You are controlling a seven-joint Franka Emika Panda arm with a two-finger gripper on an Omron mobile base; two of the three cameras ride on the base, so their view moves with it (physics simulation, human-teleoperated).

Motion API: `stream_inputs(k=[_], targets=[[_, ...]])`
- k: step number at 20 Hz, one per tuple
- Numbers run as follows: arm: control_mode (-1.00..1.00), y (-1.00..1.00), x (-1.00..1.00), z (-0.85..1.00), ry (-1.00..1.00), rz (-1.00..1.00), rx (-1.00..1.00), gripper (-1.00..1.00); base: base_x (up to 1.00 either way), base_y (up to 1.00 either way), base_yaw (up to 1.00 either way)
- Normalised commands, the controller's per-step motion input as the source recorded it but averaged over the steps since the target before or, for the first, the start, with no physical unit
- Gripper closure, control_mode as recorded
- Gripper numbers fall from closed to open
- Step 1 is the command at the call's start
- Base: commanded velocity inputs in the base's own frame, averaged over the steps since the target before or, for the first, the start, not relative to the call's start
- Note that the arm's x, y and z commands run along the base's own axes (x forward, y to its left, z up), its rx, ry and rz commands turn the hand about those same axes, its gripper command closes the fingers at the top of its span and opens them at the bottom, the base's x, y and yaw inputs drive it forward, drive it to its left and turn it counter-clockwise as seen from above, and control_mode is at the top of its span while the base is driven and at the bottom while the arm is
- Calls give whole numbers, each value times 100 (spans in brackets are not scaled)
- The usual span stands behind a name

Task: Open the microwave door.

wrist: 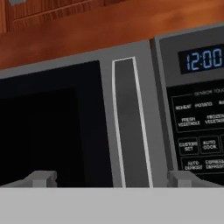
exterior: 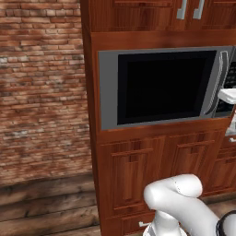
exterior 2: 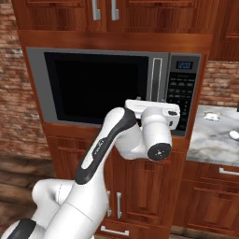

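The white arm bends up from the base and reaches forward, its hand [wrist: 112,178] held level in front of the microwave [exterior 2: 114,91]. The fingertips [wrist: 41,178] stand wide apart, open and holding nothing, straddling the curved silver handle [wrist: 129,124] without touching it. Beyond them the microwave door [exterior 2: 95,86] sits shut in the reddish wooden cabinets [exterior: 138,170], its black window to the left of the handle. The button panel [exterior 2: 183,91] with a clock reading 12:00 lies just right. A marbled counter [exterior 2: 212,135] runs off to the right; a brick wall [exterior: 41,87] stands left.
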Motion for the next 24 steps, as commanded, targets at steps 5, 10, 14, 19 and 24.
stream_inputs(k=[5,10,14,19,24], targets=[[-100,-3,46,0,0,7,3,-100,0,0,0],[-100,-10,49,-1,0,6,2,-100,0,0,0],[-100,-22,50,-4,0,7,3,-100,0,0,0],[-100,-18,50,-6,0,6,2,-100,0,0,0],[-100,4,62,-13,0,2,0,-100,0,0,0]])
